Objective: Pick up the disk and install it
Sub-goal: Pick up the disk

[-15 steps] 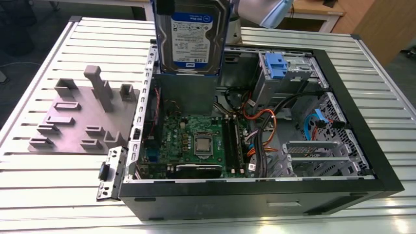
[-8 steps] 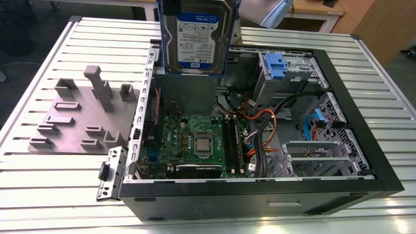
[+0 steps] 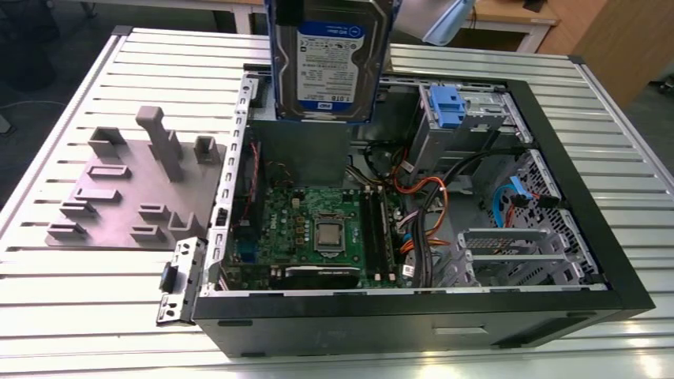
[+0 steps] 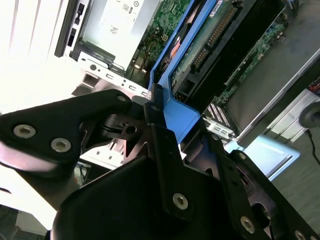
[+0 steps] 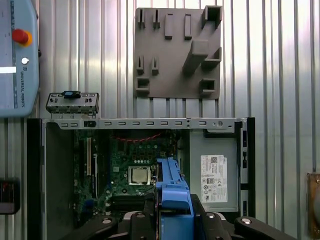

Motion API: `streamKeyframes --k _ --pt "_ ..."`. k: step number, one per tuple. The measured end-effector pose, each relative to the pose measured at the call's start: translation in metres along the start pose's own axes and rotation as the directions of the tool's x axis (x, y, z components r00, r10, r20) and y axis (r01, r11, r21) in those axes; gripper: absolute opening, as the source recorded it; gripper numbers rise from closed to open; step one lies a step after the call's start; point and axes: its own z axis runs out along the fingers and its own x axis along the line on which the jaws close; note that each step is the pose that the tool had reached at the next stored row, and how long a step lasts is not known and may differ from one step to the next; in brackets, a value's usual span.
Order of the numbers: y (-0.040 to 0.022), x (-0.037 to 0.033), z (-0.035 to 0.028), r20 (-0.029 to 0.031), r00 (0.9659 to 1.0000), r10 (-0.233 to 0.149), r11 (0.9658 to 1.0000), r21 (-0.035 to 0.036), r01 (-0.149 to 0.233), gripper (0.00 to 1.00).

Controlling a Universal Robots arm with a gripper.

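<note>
You have the disk hanging upright above the open computer case, label toward the exterior camera. The gripper has its fingers pinching the disk's blue frame at one edge. That grip looks narrow, so carry it slowly and without twisting. Square it to the drive cage, and steer clear of the orange cables and the motherboard.

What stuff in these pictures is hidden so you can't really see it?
- Top of the disk: cut off by the exterior view's top edge.
- The disk's label, first wrist view: the disk is edge-on there.
- Part of the grey metal box, exterior view: the disk hangs before it.
- How much frame the claw grips: its own black parts cover that in both wrist views.
</note>
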Motion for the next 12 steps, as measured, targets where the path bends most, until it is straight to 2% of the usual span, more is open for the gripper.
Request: streamKeyframes --k 12 --pt "-0.0118 -0.0003 -0.0001 0.0000 1.0000 0.000 1.0000 0.0000 0.000 0.36"
